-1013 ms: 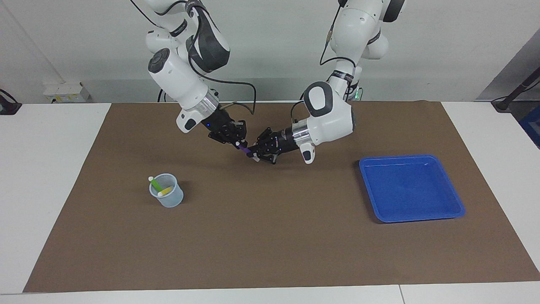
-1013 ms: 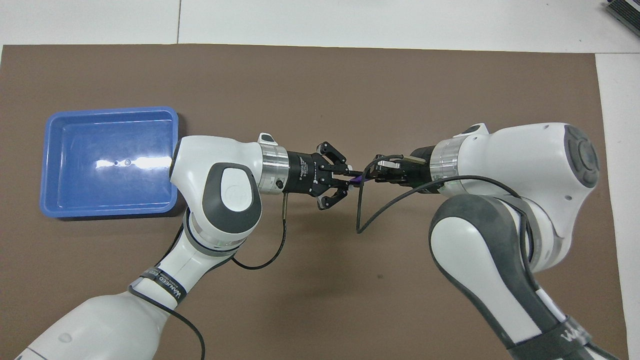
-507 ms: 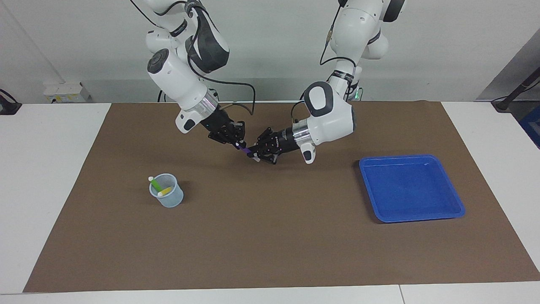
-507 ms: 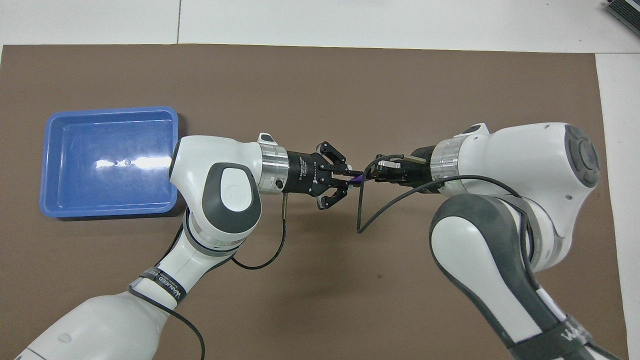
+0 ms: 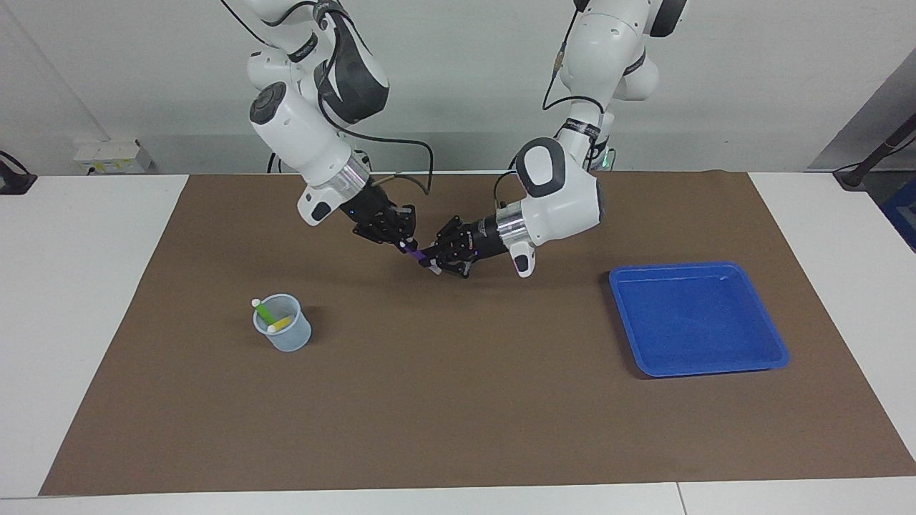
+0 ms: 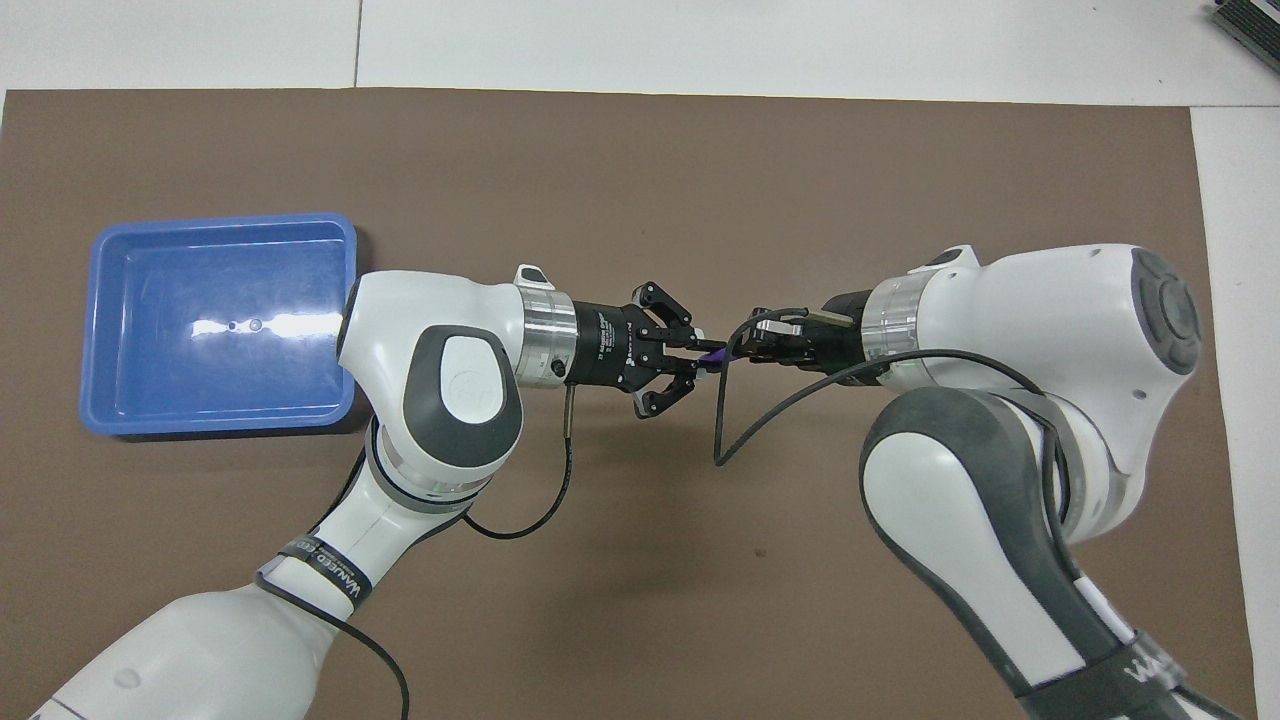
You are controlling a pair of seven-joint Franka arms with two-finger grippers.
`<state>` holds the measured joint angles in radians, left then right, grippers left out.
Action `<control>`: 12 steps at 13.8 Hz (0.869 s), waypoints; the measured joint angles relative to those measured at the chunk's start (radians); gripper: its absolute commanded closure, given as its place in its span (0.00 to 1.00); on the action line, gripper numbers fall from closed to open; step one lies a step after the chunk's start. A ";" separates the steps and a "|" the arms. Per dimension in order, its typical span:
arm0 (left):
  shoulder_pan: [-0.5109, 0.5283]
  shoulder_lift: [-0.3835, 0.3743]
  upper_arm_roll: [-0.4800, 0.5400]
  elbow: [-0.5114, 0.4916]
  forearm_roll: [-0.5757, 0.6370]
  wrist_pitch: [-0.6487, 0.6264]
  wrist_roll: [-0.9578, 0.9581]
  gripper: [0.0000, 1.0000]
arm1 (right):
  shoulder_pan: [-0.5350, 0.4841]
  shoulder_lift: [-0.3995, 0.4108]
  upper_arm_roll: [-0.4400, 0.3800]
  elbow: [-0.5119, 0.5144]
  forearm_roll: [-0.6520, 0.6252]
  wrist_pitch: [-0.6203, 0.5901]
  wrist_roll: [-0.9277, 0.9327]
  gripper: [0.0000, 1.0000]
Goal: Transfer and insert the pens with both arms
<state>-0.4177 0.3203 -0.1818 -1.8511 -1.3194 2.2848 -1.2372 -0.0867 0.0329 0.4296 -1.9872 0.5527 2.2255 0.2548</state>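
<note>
Fingers first: the purple pen (image 5: pixel 417 254) is bridged between both grippers over mid-mat, tilted, pale cap end low toward the left gripper (image 5: pixel 438 259). Right gripper (image 5: pixel 403 239) fingers look pressed onto the pen's upper end. Left gripper's fingers sit around the capped end; in the overhead view the outer linkages look spread, but we can't tell whether the tips pinch or have let go.

Change vs 1 s ago: almost nil. Both grippers and pen hold the same spot, only a slight drift of the arms. We read this as the hand-over dwell, grip passing from left arm to right; no separation yet.

Outward: green pen (image 5: pixel 264 312) and yellow pen (image 5: pixel 280 324) already stand in the clear cup (image 5: pixel 285 336) toward the right arm's end of the brown mat (image 5: pixel 458 415). Blue tray (image 5: pixel 698 319) toward the left arm's end holds no pens. So purple is the last one; 2 of 3 done by our judgement.

Next likely: left releases, right carries to cup. Risk: pen slips if release comes before a firm pinch.
</note>
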 measured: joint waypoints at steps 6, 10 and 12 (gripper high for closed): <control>-0.025 -0.028 -0.002 0.003 0.002 0.052 0.002 0.00 | -0.002 0.000 -0.002 0.005 0.000 0.000 0.000 1.00; -0.023 -0.047 0.003 0.003 0.018 0.056 0.002 0.00 | -0.003 0.000 -0.005 0.007 -0.003 0.000 0.000 1.00; -0.021 -0.054 0.010 0.003 0.095 0.056 0.001 0.00 | -0.005 0.000 -0.007 0.008 -0.046 0.000 0.000 1.00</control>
<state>-0.4390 0.2663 -0.1719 -1.8479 -1.2244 2.3409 -1.2360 -0.0920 0.0329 0.4224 -1.9788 0.5066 2.2250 0.2548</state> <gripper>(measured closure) 0.000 0.819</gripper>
